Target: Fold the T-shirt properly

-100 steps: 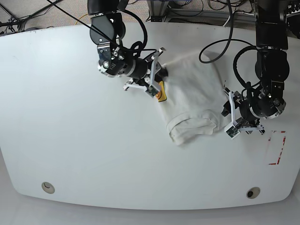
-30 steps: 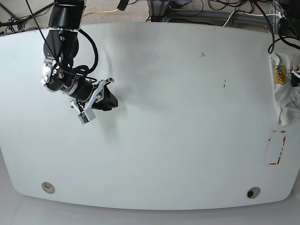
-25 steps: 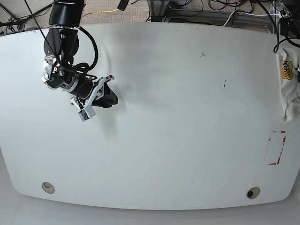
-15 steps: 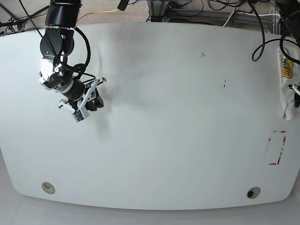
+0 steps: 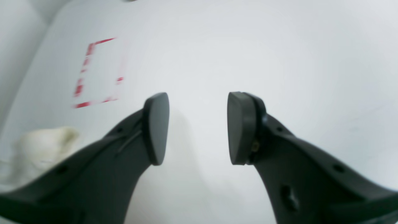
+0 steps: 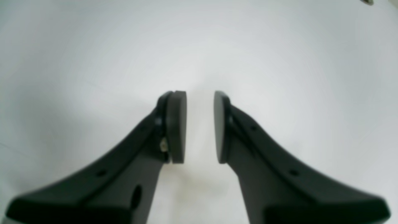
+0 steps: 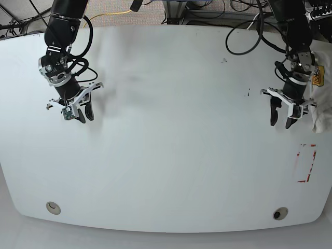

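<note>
Nearest to the base camera, the wide white oval bench (image 7: pixel 171 171) is bare, with only a red dashed rectangle mark (image 7: pixel 306 165) near its right edge. Further back, both arms hang over the bench and carry nothing. The right claw (image 7: pixel 78 110) stands on the left of this view with its jaws only a little apart, and between them only bare bench is seen. The left claw (image 7: pixel 284 114) stands on the right with its jaws partly open, also empty. Just behind and beside it, at the far right edge of the bench, lies the white cotton T-shirt with a small yellow-orange logo (image 7: pixel 320 98), folded into a flat bundle and mostly cut off by the frame. I judge that the shirt is already folded. The next move probably asks both arms to draw back and leave the cloth where it lies.
</note>
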Robot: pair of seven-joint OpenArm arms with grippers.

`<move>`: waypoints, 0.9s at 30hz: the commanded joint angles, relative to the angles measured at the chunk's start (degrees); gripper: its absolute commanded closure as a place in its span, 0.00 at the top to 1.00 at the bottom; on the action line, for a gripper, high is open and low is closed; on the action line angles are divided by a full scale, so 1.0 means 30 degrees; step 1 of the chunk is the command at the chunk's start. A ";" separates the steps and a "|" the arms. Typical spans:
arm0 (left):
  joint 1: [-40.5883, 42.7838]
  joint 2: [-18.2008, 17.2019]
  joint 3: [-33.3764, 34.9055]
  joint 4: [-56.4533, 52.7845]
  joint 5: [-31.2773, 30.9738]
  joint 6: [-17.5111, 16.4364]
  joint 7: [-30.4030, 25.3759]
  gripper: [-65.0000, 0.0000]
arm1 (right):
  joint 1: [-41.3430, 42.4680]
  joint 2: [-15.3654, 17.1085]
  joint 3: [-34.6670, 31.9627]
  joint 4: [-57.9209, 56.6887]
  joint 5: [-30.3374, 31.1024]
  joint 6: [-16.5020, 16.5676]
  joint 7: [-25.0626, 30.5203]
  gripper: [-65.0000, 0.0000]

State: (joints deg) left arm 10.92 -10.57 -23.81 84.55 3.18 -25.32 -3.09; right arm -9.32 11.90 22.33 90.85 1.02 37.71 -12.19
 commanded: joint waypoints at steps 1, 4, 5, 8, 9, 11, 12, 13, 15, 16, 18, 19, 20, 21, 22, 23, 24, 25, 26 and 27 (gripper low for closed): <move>0.1093 0.0783 -0.0136 0.1457 -0.0078 0.1188 -0.0830 0.43 | -0.0951 0.0179 0.0543 0.0296 0.0467 0.0161 0.1058 0.22; 0.2998 0.2072 -0.0106 0.3068 -0.0108 0.1393 -0.0830 0.43 | -0.2387 0.0121 0.0953 0.0384 0.0467 0.0161 0.1293 0.22; 0.3614 0.2482 -0.0106 0.3684 -0.0108 0.1393 -0.0830 0.43 | -0.2885 0.0121 0.1100 0.0560 0.0496 0.0161 0.1293 0.22; 0.6016 0.3625 -0.0106 0.5471 -0.0108 0.1393 -0.0830 0.43 | -0.4614 -0.0084 0.1481 0.1204 0.1024 0.0161 0.1293 0.22; 0.6925 0.4065 -0.0077 0.6057 -0.0078 0.1393 -0.0830 0.43 | -0.5405 -0.0231 0.1657 0.1468 0.1669 0.0161 0.1293 0.22; 0.8449 0.4592 0.0099 0.6907 -0.0078 0.1393 -0.0830 0.43 | -0.6666 -0.0348 0.2038 0.2054 0.2577 0.0161 0.1293 0.22; 0.9269 0.4797 0.0216 0.7317 -0.0108 0.1393 -0.0830 0.43 | -0.7457 -0.0407 0.2155 0.2347 0.2929 0.0161 0.1293 0.22; 1.0090 0.4973 0.0216 0.7640 -0.0108 0.1393 -0.0830 0.43 | -0.8189 -0.0407 0.2184 0.2640 0.3192 0.0161 0.1293 0.22; 1.1731 0.5383 0.0216 0.8079 -0.0137 0.1393 -0.0830 0.43 | -0.9713 -0.0465 0.2184 0.3168 0.3661 0.0191 0.1293 0.22; 1.2581 0.5618 0.0216 0.8167 -0.0166 0.1393 -0.0830 0.43 | -1.0592 -0.0495 0.2184 0.3402 0.3866 0.0191 0.1293 0.22; 1.3636 0.5794 0.0392 0.8138 -0.0166 0.1393 -0.0830 0.42 | -1.1677 -0.0582 0.2155 0.3725 0.4247 0.0191 0.1293 0.22; 1.4397 0.5764 0.0656 0.8079 -0.0166 0.1363 -0.0830 0.42 | -1.2380 -0.0875 0.2155 0.3930 0.4540 0.0191 0.1293 0.22; 1.5071 0.5676 0.1007 0.8021 -0.0166 0.1363 -0.0830 0.42 | -1.2995 -0.1198 0.2213 0.4018 0.4628 0.0220 0.1293 0.22; 1.5775 0.5530 0.1330 0.7786 -0.0166 0.1363 -0.0859 0.42 | -1.3493 -0.1403 0.2213 0.4018 0.4628 0.0278 0.1293 0.22; 1.6332 0.5383 0.1564 0.7581 -0.0166 0.1363 -0.0918 0.42 | -1.3904 -0.1549 0.2213 0.4018 0.4599 0.0308 0.1293 0.22; 1.7006 0.5061 0.1974 0.7112 -0.0166 0.1363 -0.0947 0.42 | -1.4519 -0.1755 0.2155 0.3812 0.4599 0.0337 0.1293 0.22; 1.7269 0.4827 0.2238 0.6790 -0.0196 0.1393 -0.0947 0.42 | -1.4929 -0.1842 0.2096 0.3607 0.4599 0.0337 0.1293 0.22; 1.7533 0.4563 0.2648 0.6116 -0.0196 0.1451 -0.0947 0.42 | -1.5427 -0.2048 0.2008 0.3226 0.4628 0.0337 0.1322 0.22; 1.7621 0.4328 0.2941 0.5442 -0.0196 0.1451 -0.0947 0.42 | -1.5750 -0.2165 0.1745 0.2845 0.4628 0.0366 0.1322 0.21; 1.7592 0.4123 0.3176 0.4533 -0.0196 0.1481 -0.0976 0.42 | -1.5926 -0.2223 0.1451 0.2318 0.4628 0.0366 0.1322 0.20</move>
State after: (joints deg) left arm 62.94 2.94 -15.00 101.14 3.07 -21.04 -4.75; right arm -55.55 5.23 27.38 99.53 14.44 38.76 -8.93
